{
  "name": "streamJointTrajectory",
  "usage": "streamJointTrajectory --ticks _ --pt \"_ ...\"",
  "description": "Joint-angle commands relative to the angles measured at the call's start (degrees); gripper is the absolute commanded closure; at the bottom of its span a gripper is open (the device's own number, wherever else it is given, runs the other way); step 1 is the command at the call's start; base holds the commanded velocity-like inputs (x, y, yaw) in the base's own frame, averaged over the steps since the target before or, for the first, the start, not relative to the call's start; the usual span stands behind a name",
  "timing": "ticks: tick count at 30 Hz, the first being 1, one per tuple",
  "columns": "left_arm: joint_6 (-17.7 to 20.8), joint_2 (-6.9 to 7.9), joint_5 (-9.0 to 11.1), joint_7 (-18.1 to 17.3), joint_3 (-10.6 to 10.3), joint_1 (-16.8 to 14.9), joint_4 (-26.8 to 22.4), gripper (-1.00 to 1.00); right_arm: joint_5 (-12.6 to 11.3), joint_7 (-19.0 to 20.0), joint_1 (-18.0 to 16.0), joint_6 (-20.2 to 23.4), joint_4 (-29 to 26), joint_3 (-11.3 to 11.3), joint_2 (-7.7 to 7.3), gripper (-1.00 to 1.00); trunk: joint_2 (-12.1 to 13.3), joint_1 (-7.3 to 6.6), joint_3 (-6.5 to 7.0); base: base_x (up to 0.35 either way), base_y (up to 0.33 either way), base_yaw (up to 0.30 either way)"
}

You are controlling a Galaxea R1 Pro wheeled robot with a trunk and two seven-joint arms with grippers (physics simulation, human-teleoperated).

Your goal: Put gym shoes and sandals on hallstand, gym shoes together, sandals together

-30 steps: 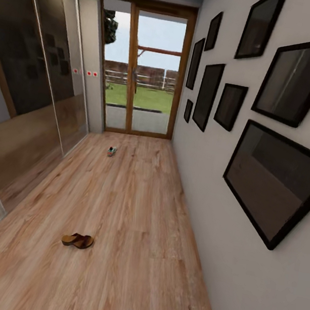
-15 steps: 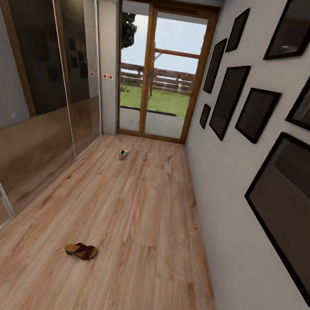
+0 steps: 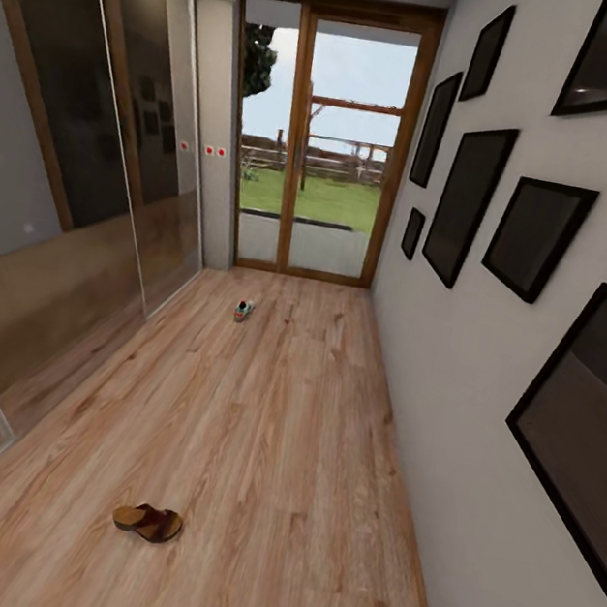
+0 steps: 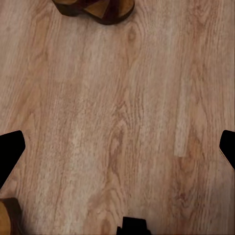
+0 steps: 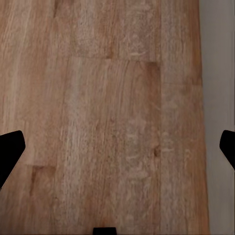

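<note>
Nothing is racked yet, as far as I can judge: I'm looking down a corridor floor [image 3: 270, 455] of wood-grain planks, mirrored doors on one side, dark picture frames [image 3: 468, 202] on the other, glass door [image 3: 313, 148] at the end. Two sandals lie near me, one gym shoe [image 3: 243, 311] far off. Both pairs of fingers stand apart over bare planks.

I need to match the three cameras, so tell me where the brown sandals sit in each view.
Head view: one sandal lies low and left on the corridor floor.
Left wrist view: both sandals are cut off at the picture's edge.
Right wrist view: not in it.
Shared landmark: the wood-grain planks.
</note>
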Motion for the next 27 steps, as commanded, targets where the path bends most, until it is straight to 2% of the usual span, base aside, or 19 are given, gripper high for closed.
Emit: streamJointTrajectory --ticks 1,20,27 --pt "-0.19 -0.01 0.07 0.0 0.14 -0.04 0.05 -1.0 0.03 0.0 -0.03 -0.23 0.05 0.02 -0.06 -1.0 -0.02 0.03 -0.05 0.332 -0.002 0.003" --pt "-0.19 -0.01 0.07 0.02 0.14 -0.04 0.09 -1.0 0.0 -0.01 -0.03 -0.9 0.04 -0.24 -0.23 -1.0 -0.02 0.03 -0.05 0.334 0.006 0.001" --pt "-0.19 -0.01 0.07 0.02 0.14 -0.04 0.08 -1.0 -0.01 -0.05 -0.03 -0.92 0.01 -0.34 -0.18 -1.0 -0.02 0.03 -0.16 0.322 0.121 0.149"
